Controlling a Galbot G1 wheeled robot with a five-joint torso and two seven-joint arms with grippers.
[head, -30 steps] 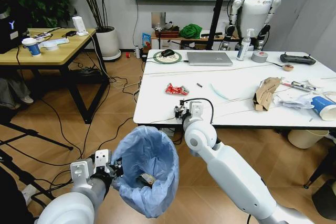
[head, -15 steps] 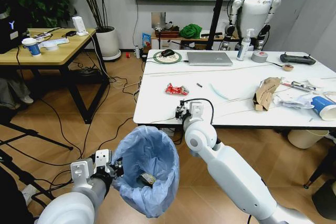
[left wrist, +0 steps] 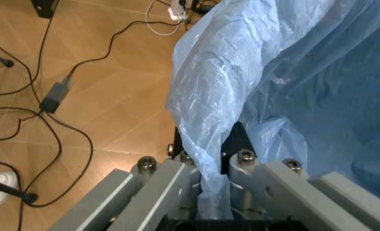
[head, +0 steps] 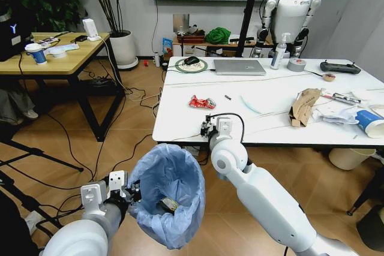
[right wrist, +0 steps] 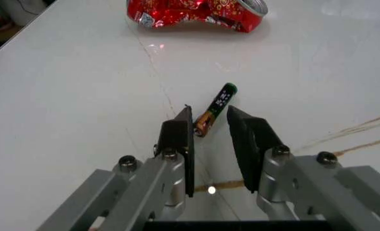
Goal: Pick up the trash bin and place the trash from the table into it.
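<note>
**Battery Lay Just Ahead of the Open Right Jaws**

While the left gripper [left wrist: 209, 202] gripped the blue-bagged bin [head: 171, 199] below the counter [head: 264, 97] edge, the right gripper [right wrist: 210, 144] hovered over the counter with jaws parted. Just ahead of them lay a small battery [right wrist: 214, 109], its near end between the tips, its long axis running away toward the crushed red can [right wrist: 196, 13].

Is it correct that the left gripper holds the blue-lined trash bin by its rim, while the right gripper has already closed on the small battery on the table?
Not quite. The left gripper does hold the trash bin by its rim, but the right gripper is open: in the right wrist view its fingers stand on either side of the battery on the table, not closed on it.
</note>
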